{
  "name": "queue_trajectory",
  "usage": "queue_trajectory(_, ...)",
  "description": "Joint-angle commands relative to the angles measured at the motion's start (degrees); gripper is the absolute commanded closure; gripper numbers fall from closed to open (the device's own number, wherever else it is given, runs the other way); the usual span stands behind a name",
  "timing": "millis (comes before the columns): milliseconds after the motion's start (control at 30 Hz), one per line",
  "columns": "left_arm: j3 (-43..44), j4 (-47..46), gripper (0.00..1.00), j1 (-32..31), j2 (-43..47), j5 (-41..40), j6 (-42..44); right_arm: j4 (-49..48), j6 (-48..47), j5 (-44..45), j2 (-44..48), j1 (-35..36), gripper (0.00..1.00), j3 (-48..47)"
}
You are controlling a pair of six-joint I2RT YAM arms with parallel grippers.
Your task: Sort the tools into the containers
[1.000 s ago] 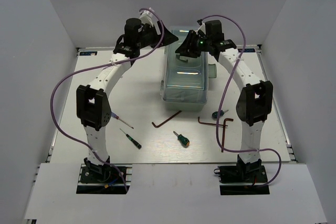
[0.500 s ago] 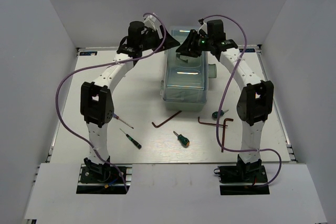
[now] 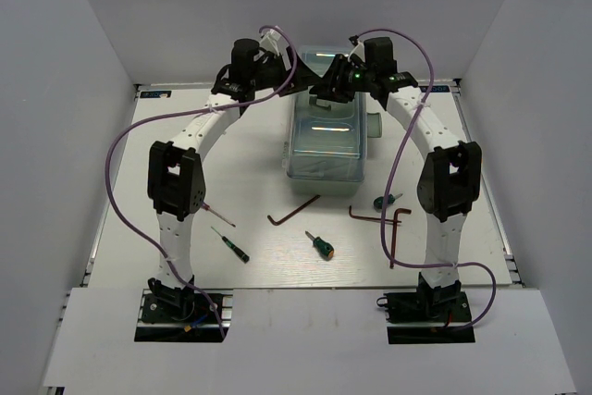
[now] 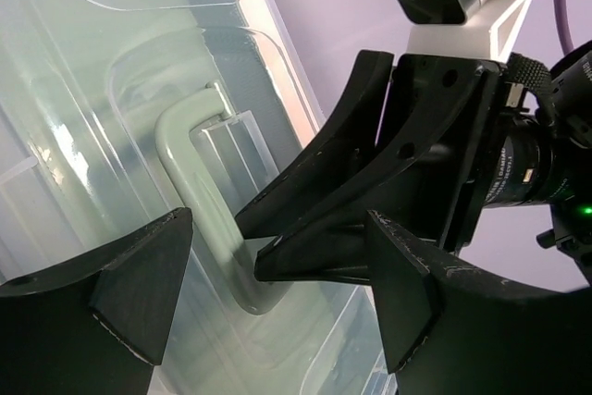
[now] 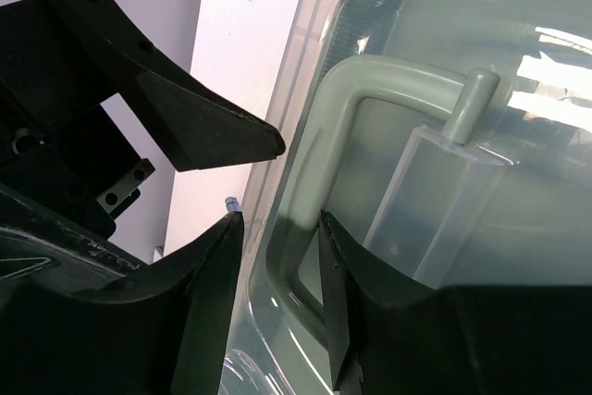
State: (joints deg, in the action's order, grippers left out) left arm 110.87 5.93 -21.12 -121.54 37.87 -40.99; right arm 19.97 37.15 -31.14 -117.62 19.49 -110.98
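Observation:
The pale green toolbox [image 3: 324, 141] with its clear lid shut stands at the back centre. My right gripper [image 3: 326, 92] is part open around one leg of the lid's pale green handle [image 5: 310, 182], a finger on each side [image 5: 280, 219]. My left gripper [image 3: 301, 79] is open just left of it, over the same handle [image 4: 199, 191], its jaws wide apart [image 4: 277, 219] facing the right gripper's fingers [image 4: 305, 228]. Tools lie on the table: three hex keys [image 3: 293, 211] [image 3: 375, 215], a green-handled screwdriver [image 3: 321, 245], a blue-handled one [image 3: 384, 200] and a dark one [image 3: 229, 243].
A long thin hex key [image 3: 392, 240] lies front right. A thin red-tipped screwdriver [image 3: 215, 215] lies by the left arm. White walls close in the table on three sides. Purple cables loop over both arms.
My left gripper has moved a little right and down by the lid's handle, close to my right gripper. The right arm and the tools have not moved.

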Motion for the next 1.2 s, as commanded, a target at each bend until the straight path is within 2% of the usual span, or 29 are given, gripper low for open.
queue_trajectory(0,3.2,2.0,0.15,-0.2,-0.1,-0.4,-0.4,-3.4,0.8,-3.6,1.0,0.6,0.56,0.1)
queue_trajectory(467,0.8,-5.8,0.15,-0.2,1.7,-4.5,-9.5,-4.0,1.1,-3.8,0.8,0.5,0.56,0.2)
queue_trajectory(833,8.1,9.5,0.15,-0.2,-0.3,-7.0,-8.9,-4.0,0.9,-3.8,1.0,0.1,0.56,0.6)
queue_trajectory(967,12.8,13.5,0.15,-0.2,-2.9,-7.0,-8.9,-4.0,0.9,-3.8,1.2,0.3,0.56,0.8)
queue_trajectory(1167,13.8,16.0,0.15,-0.2,-4.7,-5.9,-8.9,-4.0,0.4,-3.8,1.2,0.3,0.56,0.8)
